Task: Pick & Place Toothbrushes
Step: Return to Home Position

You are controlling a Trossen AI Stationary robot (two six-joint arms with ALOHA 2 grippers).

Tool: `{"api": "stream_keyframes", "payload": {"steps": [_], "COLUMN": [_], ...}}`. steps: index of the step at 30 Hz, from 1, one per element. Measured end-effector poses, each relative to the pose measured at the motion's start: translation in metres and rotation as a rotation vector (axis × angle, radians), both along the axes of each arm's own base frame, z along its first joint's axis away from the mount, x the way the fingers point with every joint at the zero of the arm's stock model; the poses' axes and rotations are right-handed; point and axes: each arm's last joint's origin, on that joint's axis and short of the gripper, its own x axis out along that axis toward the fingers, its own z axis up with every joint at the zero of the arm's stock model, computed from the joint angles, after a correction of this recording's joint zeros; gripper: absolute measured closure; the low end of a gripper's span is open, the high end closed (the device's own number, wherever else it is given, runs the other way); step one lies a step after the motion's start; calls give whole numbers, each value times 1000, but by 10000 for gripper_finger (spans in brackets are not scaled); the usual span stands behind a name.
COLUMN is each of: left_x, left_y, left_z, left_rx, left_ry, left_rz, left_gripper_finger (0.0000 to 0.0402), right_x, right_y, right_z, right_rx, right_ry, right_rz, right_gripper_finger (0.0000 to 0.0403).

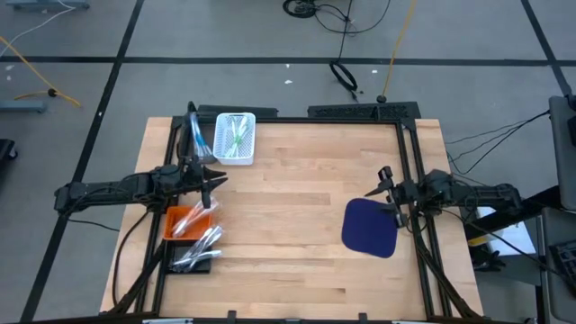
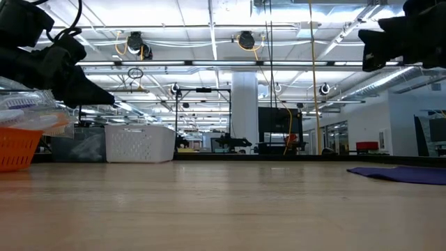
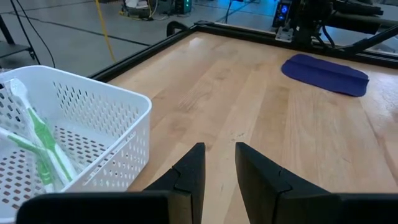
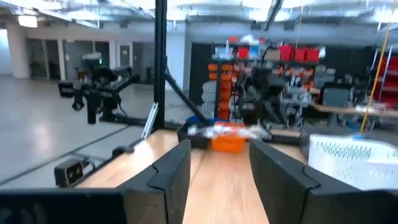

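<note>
Closest to us, in the left wrist view, sit the two dark fingers of the left gripper [image 3: 219, 149]. They are parted by only a narrow gap, with nothing between them. Just beside them stands the white basket [image 3: 112, 124], and inside it lie green toothbrushes [image 3: 43, 143], crossing one another with a whitish one among them.

From above, we find the same basket [image 1: 236, 137] near the table's far edge on the left side, its green toothbrushes [image 1: 236, 135] showing as thin strokes. More toothbrushes lie nearer the front: translucent ones piled in the orange bin [image 1: 177, 226], and pale ones in the black bin [image 1: 205, 266], which touches the orange one on its near side.

We see the left gripper [image 1: 216, 178] raised between the basket and the orange bin. The right gripper [image 1: 389, 191] hangs well apart, at the table's right side, just beyond the dark blue mat [image 1: 371, 227]. Its fingers [image 4: 171, 171] stand partly open and hold nothing — bare wooden table [image 1: 297, 207] shows between them, with the orange bin [image 4: 227, 142] across the table beyond.
</note>
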Motion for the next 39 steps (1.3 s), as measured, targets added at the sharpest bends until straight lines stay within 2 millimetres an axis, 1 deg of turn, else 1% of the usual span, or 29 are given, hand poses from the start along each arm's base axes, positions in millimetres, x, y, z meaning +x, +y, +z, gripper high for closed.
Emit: {"api": "stream_keyframes", "payload": {"steps": [3,39], "left_x": [0,0], "left_y": [0,0], "left_z": [0,0], "left_rx": [0,0], "left_ry": [0,0], "left_rz": [0,0], "left_gripper_finger": [314,314], "right_x": [0,0], "right_y": [0,0], "right_z": [2,2], "right_rx": [0,1], "right_ry": [-21,-16], "right_rz": [0,0], "right_gripper_finger": [248,248]}}
